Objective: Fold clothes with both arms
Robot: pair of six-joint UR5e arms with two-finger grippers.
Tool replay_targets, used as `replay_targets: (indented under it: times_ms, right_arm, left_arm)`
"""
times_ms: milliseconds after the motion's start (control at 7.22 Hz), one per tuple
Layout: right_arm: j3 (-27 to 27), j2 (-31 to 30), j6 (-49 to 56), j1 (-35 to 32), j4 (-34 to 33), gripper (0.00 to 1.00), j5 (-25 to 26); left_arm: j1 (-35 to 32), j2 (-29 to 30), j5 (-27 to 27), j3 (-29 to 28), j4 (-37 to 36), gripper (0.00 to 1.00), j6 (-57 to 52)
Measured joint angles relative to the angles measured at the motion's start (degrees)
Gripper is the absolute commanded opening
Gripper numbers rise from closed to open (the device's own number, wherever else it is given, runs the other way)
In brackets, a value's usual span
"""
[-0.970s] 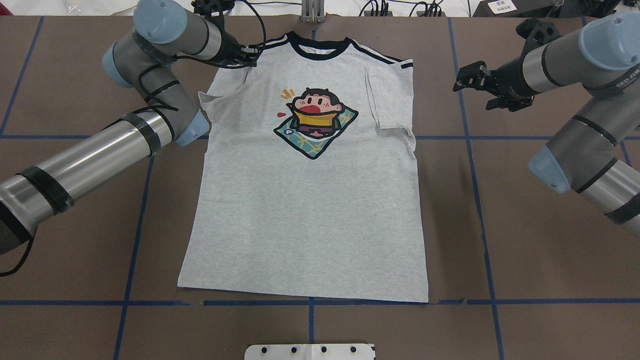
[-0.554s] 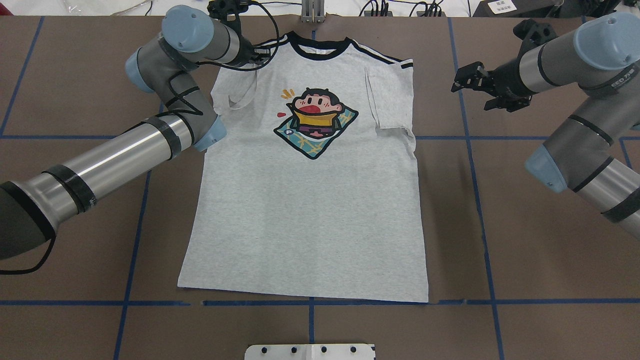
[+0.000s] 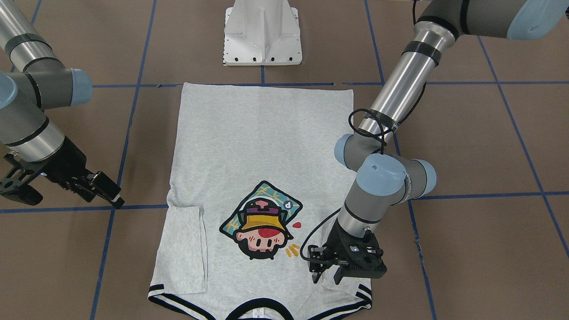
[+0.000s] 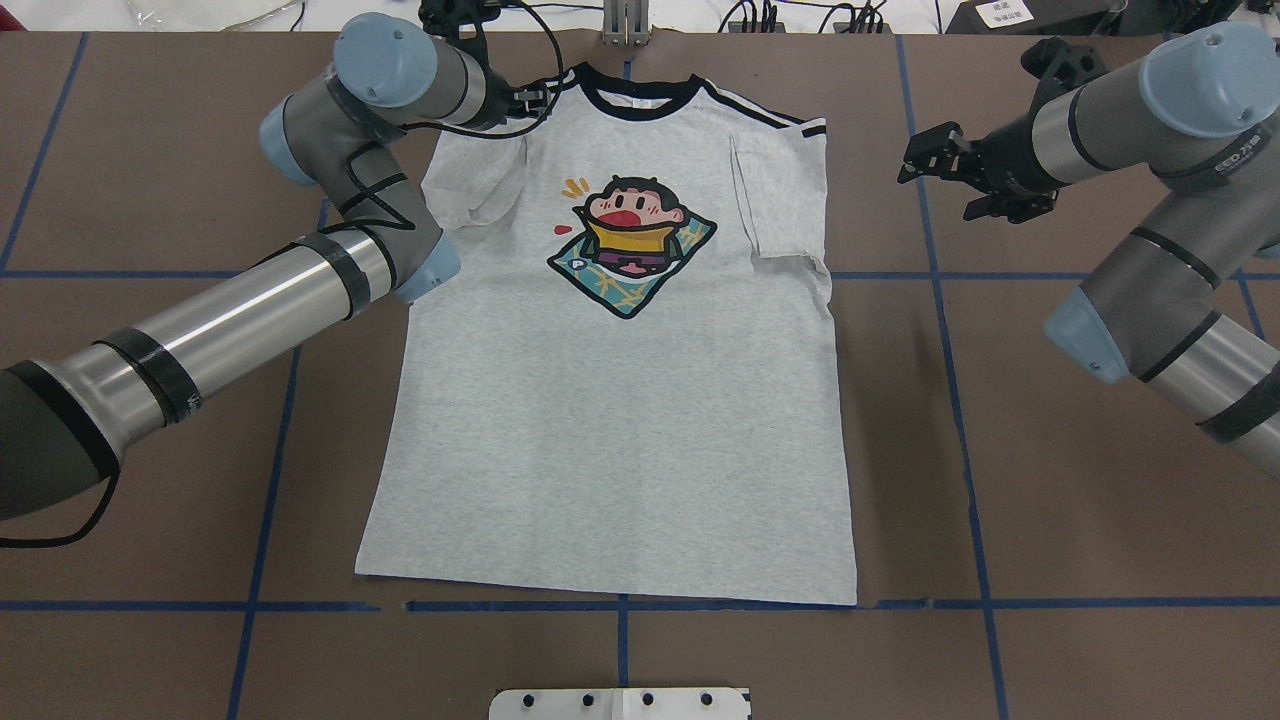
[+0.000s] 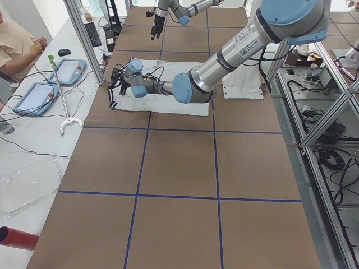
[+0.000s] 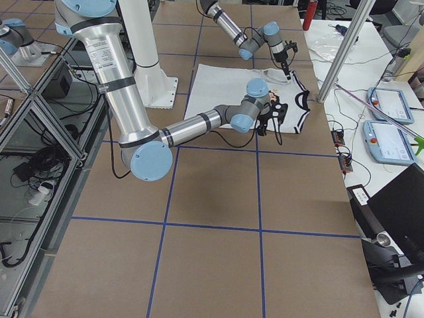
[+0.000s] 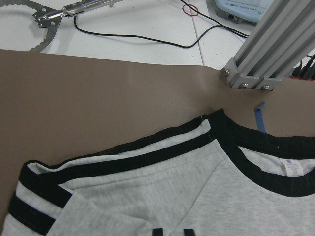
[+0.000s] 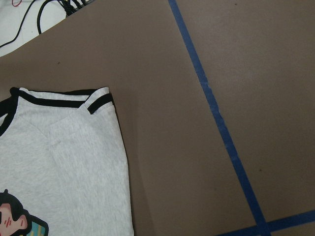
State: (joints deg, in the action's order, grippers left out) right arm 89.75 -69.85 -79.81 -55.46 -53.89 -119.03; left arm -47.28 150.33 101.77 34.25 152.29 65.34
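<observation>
Shirt check for you: the light heather-grey T-shirt [image 4: 620, 430] with the black collar trim and cartoon print lies face up on the brown table [image 4: 1050, 500]. Its hem is just in front of the white pedestal base [image 3: 262, 31], and its collar is at the end farthest from that base. Your black two-finger left gripper [image 3: 326, 278] sits over the shoulder far from the base, on the robot's left. Its jaws are opening to let go of the sleeve cloth, and that sleeve is draped in toward the chest. The other sleeve is already folded flat onto the body. Your black right gripper [image 4: 938, 185] hangs clear of the cloth, about as far from the base as the print, jaws spread wide with nothing in them.
</observation>
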Motion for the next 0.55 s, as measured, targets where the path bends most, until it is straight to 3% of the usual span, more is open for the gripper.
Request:
replay_targets:
  times_ms: [139, 554]
  right_arm:
    - [1.6, -0.2, -1.1, 0.4, -1.4, 1.0, 0.0]
    - [14.9, -1.5, -5.6, 8.2, -19.2, 1.0, 3.1]
  left_arm:
    - [0.0, -1.4, 0.4, 3.3, -0.4, 0.96, 2.2]
    - [0.0, -12.9, 6.9, 28.6, -12.5, 0.96, 4.5]
